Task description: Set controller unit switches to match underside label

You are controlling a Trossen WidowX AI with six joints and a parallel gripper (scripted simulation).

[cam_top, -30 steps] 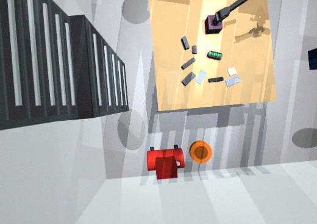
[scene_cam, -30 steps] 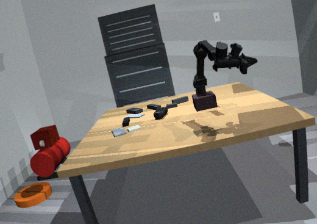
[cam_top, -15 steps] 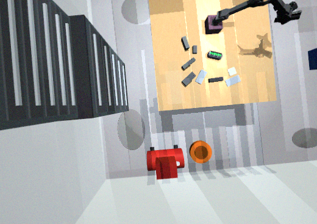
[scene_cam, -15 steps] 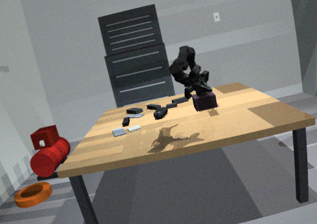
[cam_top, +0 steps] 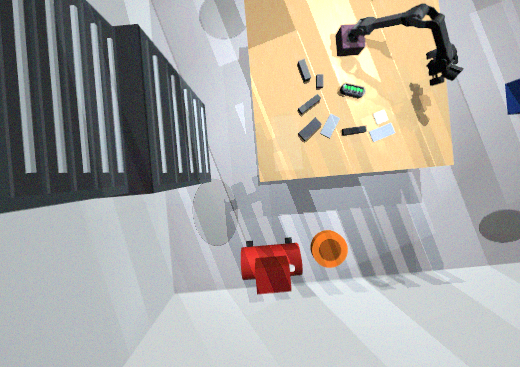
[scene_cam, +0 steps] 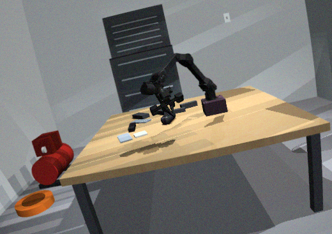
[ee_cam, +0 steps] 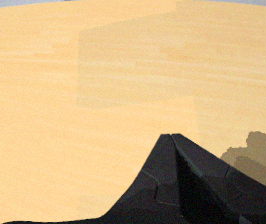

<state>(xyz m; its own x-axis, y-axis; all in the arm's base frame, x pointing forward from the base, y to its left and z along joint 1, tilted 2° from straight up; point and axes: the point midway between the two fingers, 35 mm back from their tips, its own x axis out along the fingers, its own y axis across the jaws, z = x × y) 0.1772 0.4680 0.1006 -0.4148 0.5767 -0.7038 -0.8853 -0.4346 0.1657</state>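
The dark grey controller unit [cam_top: 352,93] [scene_cam: 167,118] sits upright near the middle of the bench. Its top faces up with a row of bright green switch parts showing in the top view. Individual switch positions are too small to read, and its underside label is hidden. My gripper [ee_cam: 169,143] [scene_cam: 166,106] is shut with nothing between its fingertips, and points down above the bench. In the top view the hand is well to the right of the unit; in the exterior view it overlaps the unit's upper part. The unit is outside the wrist view.
Dark blocks [cam_top: 304,70] [cam_top: 309,104] [cam_top: 310,129], a black bar [cam_top: 354,130], light blue plates [cam_top: 330,126] [cam_top: 382,132] and a white piece [cam_top: 380,116] lie around the unit. My arm stands on a purple block [cam_top: 344,46] [scene_cam: 214,107] at the bench's back.
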